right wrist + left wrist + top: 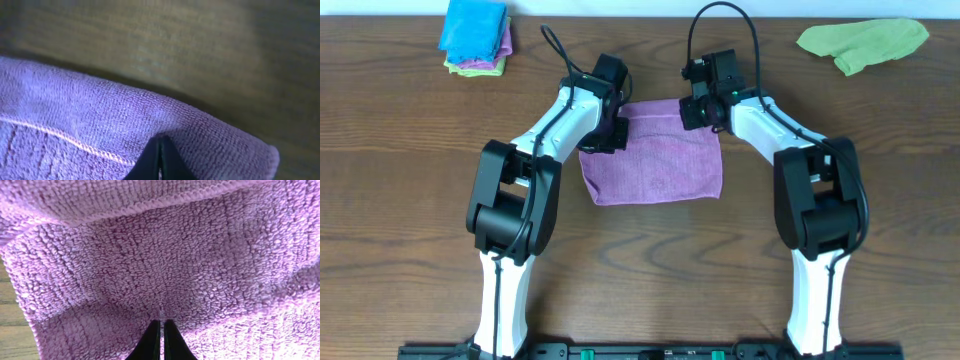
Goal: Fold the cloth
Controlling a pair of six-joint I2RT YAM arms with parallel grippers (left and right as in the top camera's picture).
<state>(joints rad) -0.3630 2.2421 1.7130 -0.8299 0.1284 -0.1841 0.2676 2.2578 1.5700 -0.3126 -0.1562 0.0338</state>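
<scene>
**The fold can go crooked if one claw lets go first**

The cloth point(655, 165) lies in the middle of the table point(650, 260), between the two arms. Its near part rests flat on the wood. The left claw rests on the cloth's left part, and the right claw is near its far right corner.

The left claw point(161, 323) has its two fingers pressed tight together, resting on top of the cloth. In its own camera the purple fluff fills almost the whole picture, and one hem runs across the top. The right claw point(160, 139) also looks pressed together, with its tips on a soft, rounded edge of the cloth. I think it is only touching the cloth, right at the rim.

Here is what I think can go wrong once both claws grip the cloth. If the right claw slips off that thin bit, its corner drops and the left side pulls the cloth slanted. Then the edges do not line up. If both claws pull apart too hard, the cloth stretches and slides on the smooth wood. If they let go too high, the soft cloth flops down in a bump.

The lime-green cloth point(865, 42) and the blue cloth point(475, 25) sit far away at the back, so they are not in the way.
</scene>
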